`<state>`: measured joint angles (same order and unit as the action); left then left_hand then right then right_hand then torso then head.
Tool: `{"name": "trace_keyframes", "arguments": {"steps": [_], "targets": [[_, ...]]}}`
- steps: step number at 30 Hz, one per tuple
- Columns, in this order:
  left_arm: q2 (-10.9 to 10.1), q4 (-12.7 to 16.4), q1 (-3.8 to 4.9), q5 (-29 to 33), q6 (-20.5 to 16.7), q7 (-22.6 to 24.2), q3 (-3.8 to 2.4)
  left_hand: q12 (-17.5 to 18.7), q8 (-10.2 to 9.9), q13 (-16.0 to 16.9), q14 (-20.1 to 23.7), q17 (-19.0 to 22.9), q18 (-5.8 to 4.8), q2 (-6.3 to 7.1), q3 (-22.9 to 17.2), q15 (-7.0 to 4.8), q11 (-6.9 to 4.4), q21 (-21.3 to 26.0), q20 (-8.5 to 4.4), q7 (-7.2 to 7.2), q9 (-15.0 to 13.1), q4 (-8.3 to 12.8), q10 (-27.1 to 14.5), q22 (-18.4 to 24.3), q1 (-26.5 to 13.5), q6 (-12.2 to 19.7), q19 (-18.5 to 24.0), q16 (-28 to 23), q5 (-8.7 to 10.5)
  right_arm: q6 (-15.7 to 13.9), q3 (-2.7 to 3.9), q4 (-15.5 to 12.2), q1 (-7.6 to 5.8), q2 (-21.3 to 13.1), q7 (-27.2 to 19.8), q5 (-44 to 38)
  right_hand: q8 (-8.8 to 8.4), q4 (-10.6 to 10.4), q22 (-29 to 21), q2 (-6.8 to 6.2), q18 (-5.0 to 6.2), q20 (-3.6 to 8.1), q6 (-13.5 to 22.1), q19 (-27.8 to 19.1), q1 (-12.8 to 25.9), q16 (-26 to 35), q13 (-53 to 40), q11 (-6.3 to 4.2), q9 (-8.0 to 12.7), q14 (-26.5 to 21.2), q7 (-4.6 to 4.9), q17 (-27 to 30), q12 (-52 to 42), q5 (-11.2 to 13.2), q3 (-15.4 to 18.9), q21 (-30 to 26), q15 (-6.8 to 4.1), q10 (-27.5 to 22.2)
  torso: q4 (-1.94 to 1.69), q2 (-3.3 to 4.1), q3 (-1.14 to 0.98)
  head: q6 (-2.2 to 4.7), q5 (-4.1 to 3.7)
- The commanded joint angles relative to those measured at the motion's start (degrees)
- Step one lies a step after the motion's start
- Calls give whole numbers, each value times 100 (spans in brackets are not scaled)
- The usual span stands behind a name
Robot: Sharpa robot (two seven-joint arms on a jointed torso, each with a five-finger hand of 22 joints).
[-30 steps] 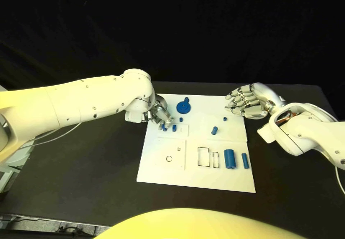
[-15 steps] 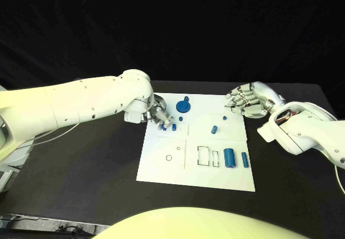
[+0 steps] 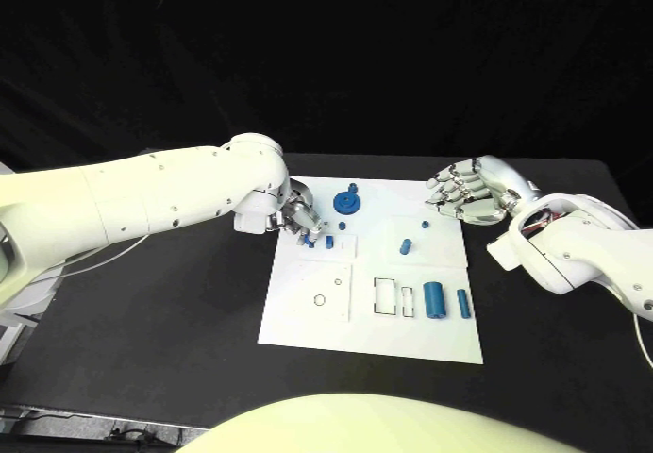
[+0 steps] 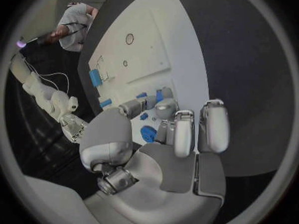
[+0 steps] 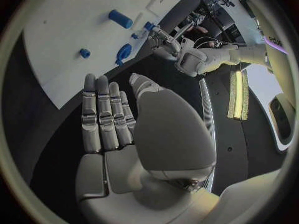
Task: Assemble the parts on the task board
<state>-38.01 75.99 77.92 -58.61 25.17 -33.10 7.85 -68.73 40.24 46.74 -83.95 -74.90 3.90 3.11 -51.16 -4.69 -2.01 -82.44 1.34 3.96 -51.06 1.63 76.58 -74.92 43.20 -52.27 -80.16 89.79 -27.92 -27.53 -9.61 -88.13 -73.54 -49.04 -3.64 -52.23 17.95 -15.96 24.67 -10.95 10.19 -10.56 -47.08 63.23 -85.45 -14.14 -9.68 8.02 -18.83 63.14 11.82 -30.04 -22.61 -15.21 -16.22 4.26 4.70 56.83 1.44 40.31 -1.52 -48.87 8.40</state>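
The white task board (image 3: 310,321) lies mid-table. My left hand (image 3: 292,217) hovers over its far left part. Its thumb and a finger pinch a small blue peg (image 3: 310,242) (image 4: 142,95), with a second peg (image 3: 329,242) just beside it. A blue gear (image 3: 348,201) (image 4: 148,133) lies near the far edge. Three small blue pieces sit mid-board (image 3: 344,226) (image 3: 425,225) (image 3: 406,247). A thick blue cylinder (image 3: 434,299) and a thin one (image 3: 462,303) lie at the right. My right hand (image 3: 467,193) (image 5: 109,117) hangs by the far right corner, holding nothing.
Outlined slots (image 3: 394,296) and small holes (image 3: 320,300) mark the board's near half. Black table (image 3: 163,330) surrounds the board. My left forearm (image 3: 150,198) reaches in over the table's left side, and my right forearm (image 3: 572,250) lies to the right of the board.
The left hand's fingers have shifted very slightly at the peg. The right hand has stayed where it was.
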Motion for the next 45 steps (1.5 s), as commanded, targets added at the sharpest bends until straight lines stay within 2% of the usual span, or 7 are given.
{"name": "trace_keyframes", "arguments": {"steps": [1,14,17,24,45], "targets": [[-8,0,-15,-117,-47,-5,12,29,11,-9,-605,-1510,-55,-68,-1174,-42,-33,-20,-1,-211,-12,1199,-10,-419,33,-239,-35,21,-36,55,0,-3,5,1,-73,-28,19,-5,-9,-66,10,-37,27,5,-5,30,5,16,8,22,19,9,21,-26,-38,-22,36,-2,2,0,-1,-2,-2],[-14,75,-20,-105,11,-4,11,26,6,1,-605,-1510,-57,-73,-1167,-43,-34,-24,-1,-211,-16,1198,-6,-425,36,-239,-40,21,-35,67,0,-2,6,1,-71,-28,21,-7,-15,-72,10,-39,27,1,-1,37,14,17,9,21,21,11,21,-30,-46,-23,38,-1,9,5,-4,-18,-5],[-18,85,-20,-102,35,-7,11,26,6,1,-605,-1510,-57,-73,-1167,-43,-34,-24,-1,-211,-16,1198,-6,-425,36,-239,-40,21,-35,69,0,-2,6,0,-70,-28,21,-7,-15,-72,10,-39,27,1,-1,37,14,17,9,21,21,11,21,-30,-46,-23,38,-1,1,1,-7,-25,-8],[-32,101,-20,-72,90,-14,11,23,3,9,-605,-1510,-58,-76,-1162,-43,-34,-26,-2,-211,-20,1198,-4,-428,39,-238,-43,21,-38,74,0,-2,6,-1,-67,-28,21,-7,-15,-72,10,-39,27,1,-1,37,14,17,9,21,21,11,21,-30,-46,-23,38,-1,2,-3,-3,-28,-4],[-22,91,-25,-19,45,-32,12,25,-2,9,-605,-1510,-59,-80,-1155,-44,-35,-28,-2,-212,-24,1199,-3,-431,43,-239,-46,21,-39,92,0,-4,7,4,-63,-34,22,-7,-21,-78,10,-40,26,-1,1,43,22,18,10,22,22,13,21,-34,-54,-23,39,-1,4,-1,-5,-41,-9]]}}
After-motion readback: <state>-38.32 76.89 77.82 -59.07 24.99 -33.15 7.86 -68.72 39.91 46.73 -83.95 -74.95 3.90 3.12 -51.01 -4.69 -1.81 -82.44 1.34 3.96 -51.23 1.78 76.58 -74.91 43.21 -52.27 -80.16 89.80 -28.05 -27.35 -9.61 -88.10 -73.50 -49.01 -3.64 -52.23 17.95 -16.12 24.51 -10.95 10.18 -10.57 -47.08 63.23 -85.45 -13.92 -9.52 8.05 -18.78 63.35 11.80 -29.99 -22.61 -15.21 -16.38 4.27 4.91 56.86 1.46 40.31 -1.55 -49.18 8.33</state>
